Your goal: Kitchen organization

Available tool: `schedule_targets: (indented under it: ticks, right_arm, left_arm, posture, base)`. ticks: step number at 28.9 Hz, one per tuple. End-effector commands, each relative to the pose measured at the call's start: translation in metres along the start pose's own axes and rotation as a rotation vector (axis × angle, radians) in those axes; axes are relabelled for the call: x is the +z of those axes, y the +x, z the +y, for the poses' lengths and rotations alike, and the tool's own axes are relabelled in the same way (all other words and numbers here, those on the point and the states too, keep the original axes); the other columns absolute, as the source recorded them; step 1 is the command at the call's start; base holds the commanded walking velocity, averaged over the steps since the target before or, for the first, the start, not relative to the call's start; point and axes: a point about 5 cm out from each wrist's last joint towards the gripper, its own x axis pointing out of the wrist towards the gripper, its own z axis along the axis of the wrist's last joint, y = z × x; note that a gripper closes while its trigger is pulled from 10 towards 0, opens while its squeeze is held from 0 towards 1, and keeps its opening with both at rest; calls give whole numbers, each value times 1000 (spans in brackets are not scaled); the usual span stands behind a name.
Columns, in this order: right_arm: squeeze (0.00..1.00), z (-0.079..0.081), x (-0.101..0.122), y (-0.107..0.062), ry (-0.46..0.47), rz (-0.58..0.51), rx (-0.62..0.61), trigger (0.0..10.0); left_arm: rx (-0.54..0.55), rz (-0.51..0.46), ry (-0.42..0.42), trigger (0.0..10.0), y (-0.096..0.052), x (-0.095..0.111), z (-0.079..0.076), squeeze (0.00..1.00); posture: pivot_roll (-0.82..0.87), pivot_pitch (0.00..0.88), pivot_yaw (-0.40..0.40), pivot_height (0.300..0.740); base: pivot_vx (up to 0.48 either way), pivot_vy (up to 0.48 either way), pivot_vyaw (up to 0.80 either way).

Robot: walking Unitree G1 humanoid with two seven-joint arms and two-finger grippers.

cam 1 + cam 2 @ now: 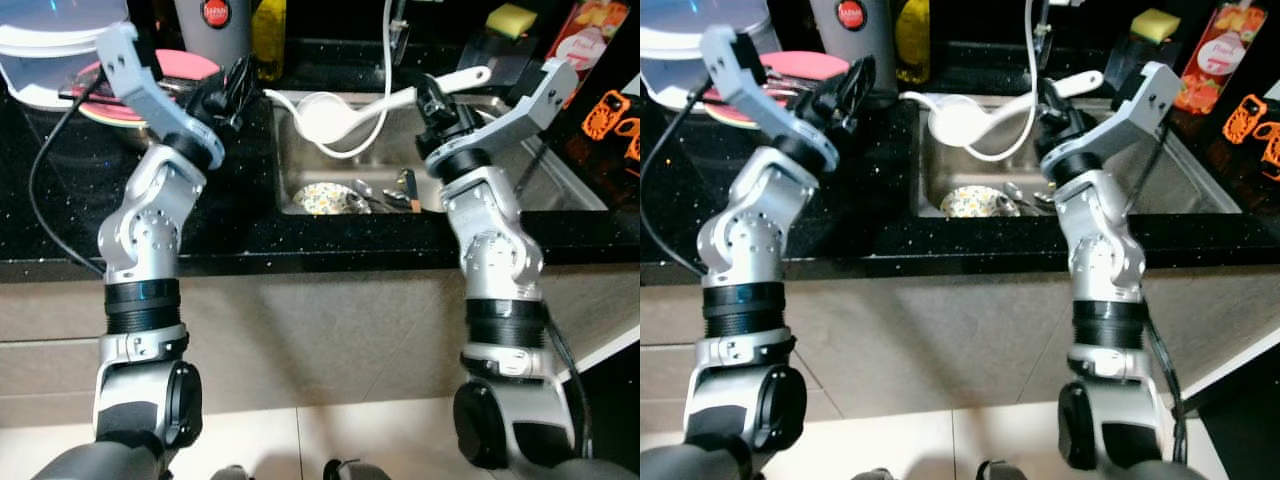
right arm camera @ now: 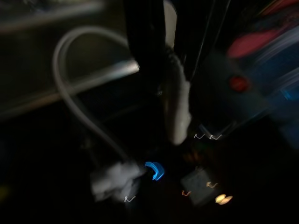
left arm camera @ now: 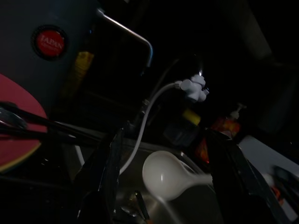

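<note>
The robot stands up against a black speckled desk (image 1: 230, 235) with a steel sink (image 1: 300, 160) let into it. Its right claw (image 1: 432, 98) is raised over the sink and clamps the handle of a white ladle (image 1: 325, 115), fingers closed on it; the handle sticks out past the claw toward the back right, and the ladle's round bowl hangs above the left part of the sink. The right wrist view is dark and blurred, but a pale handle runs along the black fingers there.

The left claw (image 1: 232, 88) hovers over the desk just left of the sink, its fingers spread apart with nothing between them. In the left wrist view the two dark fingers (image 3: 105, 172) frame the ladle's bowl.

Down in the sink lies a patterned bowl (image 1: 330, 198) with some cutlery (image 1: 385, 195) beside it. A white hose (image 1: 388, 60) loops down from above and curls round by the ladle. On the desk behind the left arm sit a pink plate (image 1: 185, 65) stacked on others, a clear lidded tub (image 1: 55, 45), a grey canister with a red badge (image 1: 213, 25) and a yellow bottle (image 1: 268, 35). A yellow sponge (image 1: 512, 18) rests at the back right
</note>
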Motion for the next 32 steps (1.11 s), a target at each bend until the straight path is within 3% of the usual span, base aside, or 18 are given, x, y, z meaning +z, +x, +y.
schedule_targets:
  ticks: [1,3,4,5,7,10,11,13,20,21,27,29,30,32]
  right_arm:
    - [0,-22,10,4,-94,-69,-118,10000]
    - [0,-27,13,6,-139,-78,-140,10000]
    - [0,-35,10,8,-240,-53,-177,10000]
    - [0,-35,10,8,-240,-53,-177,10000]
    - [0,-52,4,10,-392,-2,-255,10000]
    - [0,-68,-2,8,-485,41,-341,10000]
    - [0,-68,-2,8,-485,41,-341,10000]
    - [0,-86,-14,4,-472,137,-410,10000]
    - [0,-91,-30,3,-489,229,-416,10000]
    - [1000,-91,-31,4,-494,231,-417,10000]
    - [1000,-85,-20,10,-480,156,-392,10000]
    - [1000,-80,-6,15,-496,67,-370,10000]
    - [0,-76,6,19,-523,-2,-354,10000]
    - [0,-69,26,24,-558,-113,-329,10000]
  left_arm:
    - [23,20,-1,10000,-5,-4,2,0]
    - [27,22,3,10000,-6,-4,3,0]
    - [31,26,9,10000,-8,-4,2,0]
    - [31,26,9,10000,-8,-4,2,0]
    - [44,34,25,10000,-12,-3,2,0]
    - [56,37,32,10000,-17,-2,2,0]
    - [56,37,32,10000,-17,-2,2,0]
    - [83,56,32,10000,-24,-5,4,0]
    - [110,79,38,10000,-35,-7,3,0]
    - [116,81,41,10000,-36,-7,3,0]
    - [132,83,47,10000,-41,-6,4,0]
    - [137,80,47,10000,-42,-5,4,0]
    - [136,77,45,10000,-42,-5,3,0]
    - [131,70,42,10000,-40,-5,2,0]
  posture:
    - [122,35,-65,740]
    - [122,35,-65,740]
    - [141,46,-71,740]
    - [141,46,-71,740]
    - [150,60,-75,740]
    - [159,73,-80,740]
    - [159,73,-80,740]
    - [182,107,-85,740]
    - [204,135,-94,740]
    - [214,141,-97,740]
    - [225,136,-106,740]
    - [220,126,-108,740]
    - [210,113,-108,740]
    - [201,102,-107,740]
  base:
    - [0,0,0]
    - [0,0,0]
    - [0,0,0]
    - [0,0,0]
    - [0,0,0]
    - [0,0,0]
    - [0,0,0]
    - [0,0,0]
    - [0,0,0]
    - [0,0,0]
    - [0,0,0]
    - [0,0,0]
    - [0,0,0]
    - [0,0,0]
